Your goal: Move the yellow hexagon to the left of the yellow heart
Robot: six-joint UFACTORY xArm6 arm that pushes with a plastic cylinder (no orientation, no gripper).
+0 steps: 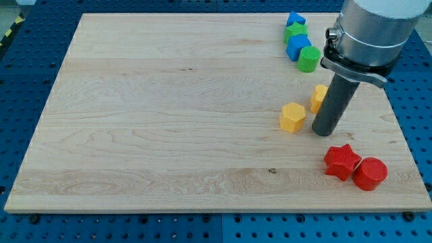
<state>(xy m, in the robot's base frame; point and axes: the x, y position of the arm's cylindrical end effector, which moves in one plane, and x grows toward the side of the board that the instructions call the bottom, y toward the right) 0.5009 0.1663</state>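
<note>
My tip stands upright just right of the yellow hexagon.

Red star touching red cylinder; blue-green cluster, shapes unclear

I see a pale wooden desk carrying eight small blocks, all on the view's right. At the top sits a touching cluster: a blue block, a green block, a second blue block and a green cylinder. Lower down lie the yellow hexagon and, near it, the yellow heart, partly hidden. My tip rests on the wood just right of the hexagon. Near the bottom, a red star touches a red cylinder.
</note>
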